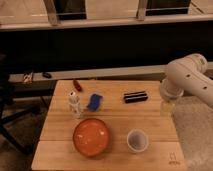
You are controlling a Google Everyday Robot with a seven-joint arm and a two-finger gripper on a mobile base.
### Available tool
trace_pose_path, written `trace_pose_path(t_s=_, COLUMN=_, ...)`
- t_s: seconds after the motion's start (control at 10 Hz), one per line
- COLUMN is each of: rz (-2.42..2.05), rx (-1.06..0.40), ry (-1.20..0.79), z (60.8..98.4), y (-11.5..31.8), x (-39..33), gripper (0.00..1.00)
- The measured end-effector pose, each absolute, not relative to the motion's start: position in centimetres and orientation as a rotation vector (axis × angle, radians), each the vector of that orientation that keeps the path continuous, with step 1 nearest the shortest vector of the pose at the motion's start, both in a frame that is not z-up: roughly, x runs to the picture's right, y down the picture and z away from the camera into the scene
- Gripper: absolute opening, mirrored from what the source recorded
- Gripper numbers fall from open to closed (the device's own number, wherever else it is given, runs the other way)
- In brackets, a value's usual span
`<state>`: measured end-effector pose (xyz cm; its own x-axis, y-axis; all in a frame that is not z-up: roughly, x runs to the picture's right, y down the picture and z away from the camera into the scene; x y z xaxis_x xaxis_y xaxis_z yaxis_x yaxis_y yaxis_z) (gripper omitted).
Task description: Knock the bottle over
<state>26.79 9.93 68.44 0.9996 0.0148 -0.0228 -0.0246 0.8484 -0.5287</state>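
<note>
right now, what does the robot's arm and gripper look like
The arm is smooth off-white, built of thick rounded segments with bulbous joint housings. No cables show on it. The gripper is a slimmer, pale end piece below the last joint, by the right edge of the wooden table; its finer details can't be made out.

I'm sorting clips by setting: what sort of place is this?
Probably an office or lab: small wooden table, window frames behind, robot arm whose pincer hangs at the table's right edge.
</note>
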Motion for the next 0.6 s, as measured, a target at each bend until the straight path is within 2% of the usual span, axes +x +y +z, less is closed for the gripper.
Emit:
trace_pose_path(t_s=0.2, rz=-0.004, rx=-0.545, ry=-0.012, z=68.6, y=9.1, x=23.5, gripper=0.8)
trace_pose_path(t_s=0.6, rz=-0.036, rx=-0.526, ry=-0.036, z=68.8, y=8.5, x=22.3, gripper=0.8)
